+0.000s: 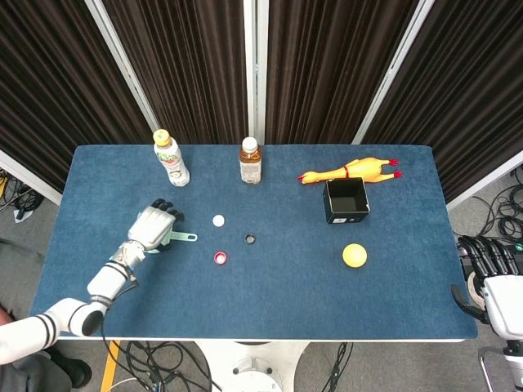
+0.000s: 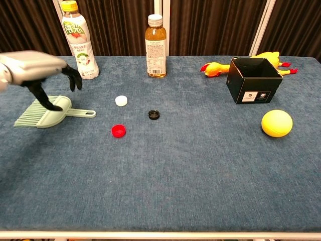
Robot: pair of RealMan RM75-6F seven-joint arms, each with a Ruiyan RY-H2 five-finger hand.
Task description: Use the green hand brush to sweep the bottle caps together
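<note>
The left hand (image 2: 37,70) is hovering open over the green brush (image 2: 42,113) at the left of the frame. It should be closing around the handle (image 2: 83,113). The right hand (image 1: 494,282) is waiting open at lower right.

Left arm: reaches in from the lower left corner of the head view, forearm angled up and to the right over the table.
Left hand (image 1: 154,227): held above the table surface, palm down, dark fingers (image 2: 74,78) apart and curved downward, thumb pointing down; nothing gripped.
Right arm: only its end shows at the lower right edge of the head view, off the table.
Right hand (image 1: 494,282): upright, fingers extended and slightly spread, holding nothing.
</note>
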